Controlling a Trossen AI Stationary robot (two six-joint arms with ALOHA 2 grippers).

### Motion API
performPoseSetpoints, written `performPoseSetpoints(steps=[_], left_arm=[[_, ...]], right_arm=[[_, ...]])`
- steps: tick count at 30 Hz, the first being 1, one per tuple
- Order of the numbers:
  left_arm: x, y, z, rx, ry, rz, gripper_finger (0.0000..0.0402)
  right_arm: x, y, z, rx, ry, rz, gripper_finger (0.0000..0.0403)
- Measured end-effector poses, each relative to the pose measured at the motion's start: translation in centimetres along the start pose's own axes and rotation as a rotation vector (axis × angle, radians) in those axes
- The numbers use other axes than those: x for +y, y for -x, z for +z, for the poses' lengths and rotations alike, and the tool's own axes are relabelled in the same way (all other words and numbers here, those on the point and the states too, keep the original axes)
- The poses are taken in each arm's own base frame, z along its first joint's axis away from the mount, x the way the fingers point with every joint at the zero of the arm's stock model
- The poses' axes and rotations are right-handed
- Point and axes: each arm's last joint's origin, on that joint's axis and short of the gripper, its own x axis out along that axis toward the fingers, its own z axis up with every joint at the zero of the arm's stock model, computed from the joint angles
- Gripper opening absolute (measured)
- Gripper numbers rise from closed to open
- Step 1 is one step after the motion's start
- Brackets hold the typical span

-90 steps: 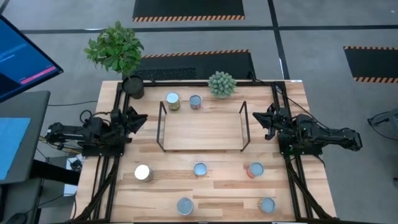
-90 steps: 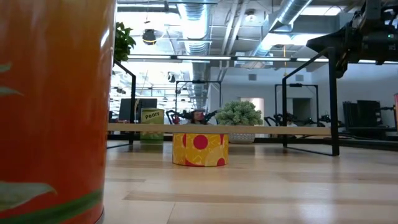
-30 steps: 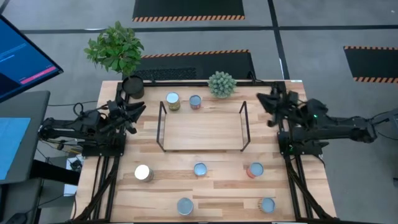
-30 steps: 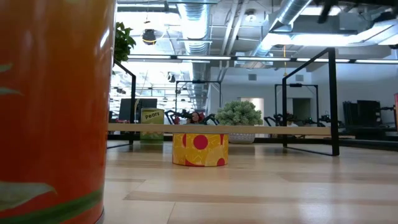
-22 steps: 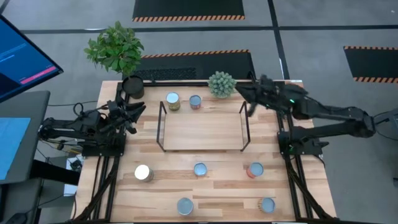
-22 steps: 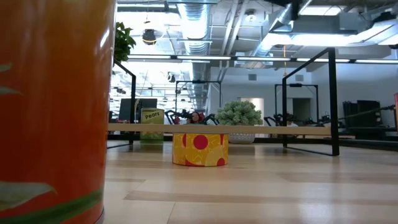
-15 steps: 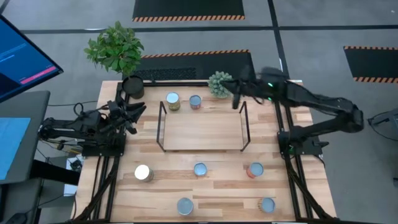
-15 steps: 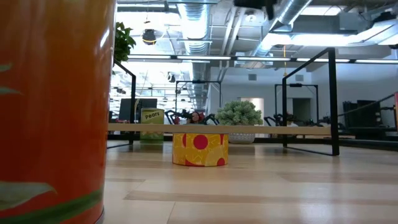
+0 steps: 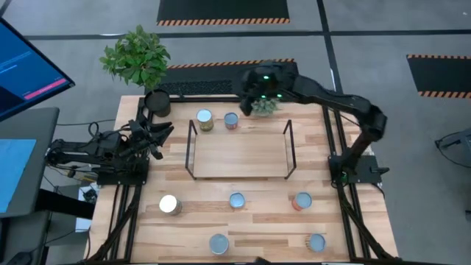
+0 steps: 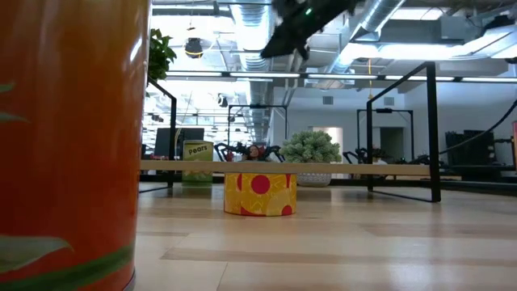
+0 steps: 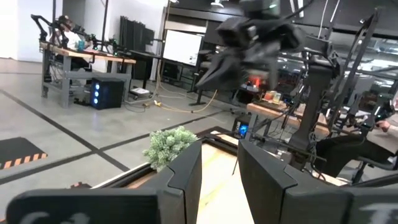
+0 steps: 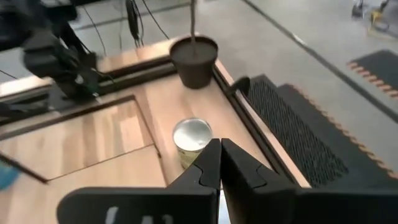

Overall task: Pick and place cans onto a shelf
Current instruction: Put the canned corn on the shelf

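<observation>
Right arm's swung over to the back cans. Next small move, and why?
Probably open the right claw before lowering. Its fingers are shut and point at the silver-topped can with a yellow-green label beside the black plant pot, and shut fingers cannot straddle it. The left claw waits open at the left edge of the wooden plank table.

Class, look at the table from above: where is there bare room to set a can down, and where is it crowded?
The shelf board between its wire ends is bare. Open tabletop lies beside the shelf's right end. It is crowded behind the shelf: two cans, the small plant and the right gripper.
</observation>
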Motion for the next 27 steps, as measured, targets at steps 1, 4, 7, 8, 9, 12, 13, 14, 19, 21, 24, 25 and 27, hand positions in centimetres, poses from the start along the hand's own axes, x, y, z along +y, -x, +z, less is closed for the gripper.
performPoseSetpoints(steps=[1, 4, 7, 8, 9, 12, 13, 14, 19, 21, 24, 25, 27], left_arm=[[0.0, 0.0, 0.0, 0.000, 0.000, 0.000, 0.0093], [0.0, 0.0, 0.0, 0.000, 0.000, 0.000, 0.0093], [0.0, 0.0, 0.0, 0.000, 0.000, 0.000, 0.0093], [0.0, 0.0, 0.0, 0.000, 0.000, 0.000, 0.0093], [0.0, 0.0, 0.0, 0.000, 0.000, 0.000, 0.0093], [0.0, 0.0, 0.0, 0.000, 0.000, 0.000, 0.0093], [0.0, 0.0, 0.0, 0.000, 0.000, 0.000, 0.0093], [0.0, 0.0, 0.0, 0.000, 0.000, 0.000, 0.0093], [0.0, 0.0, 0.0, 0.000, 0.000, -0.001, 0.0093], [0.0, 0.0, 0.0, 0.000, 0.000, -0.001, 0.0093], [0.0, 0.0, 0.0, 0.000, 0.000, 0.000, 0.0093], [0.0, 0.0, 0.0, 0.000, 0.000, 0.000, 0.0093], [0.0, 0.0, 0.0, 0.001, 0.000, 0.000, 0.0093]], right_arm=[[-0.2, -1.0, -0.2, 0.014, -0.002, -0.002, 0.0033], [-0.5, -4.1, -1.2, 0.069, -0.007, -0.003, 0.0033], [-0.3, -6.9, -2.3, 0.119, -0.012, 0.012, 0.0033], [-0.2, -7.6, -2.7, 0.135, -0.019, 0.019, 0.0033], [-0.1, -8.3, -3.1, 0.149, -0.032, 0.028, 0.0033], [0.3, -10.2, -4.3, 0.189, -0.061, 0.039, 0.0033], [0.4, -10.7, -4.8, 0.210, -0.064, 0.040, 0.0033], [0.5, -11.2, -5.5, 0.239, -0.065, 0.041, 0.0033], [0.8, -12.9, -8.4, 0.404, -0.103, 0.033, 0.0033], [0.8, -13.1, -9.0, 0.445, -0.103, 0.029, 0.0033], [0.8, -13.1, -9.3, 0.471, -0.072, 0.031, 0.0033], [0.7, -13.1, -9.3, 0.468, -0.059, 0.032, 0.0033], [0.5, -13.1, -9.3, 0.465, -0.046, 0.036, 0.0034]])
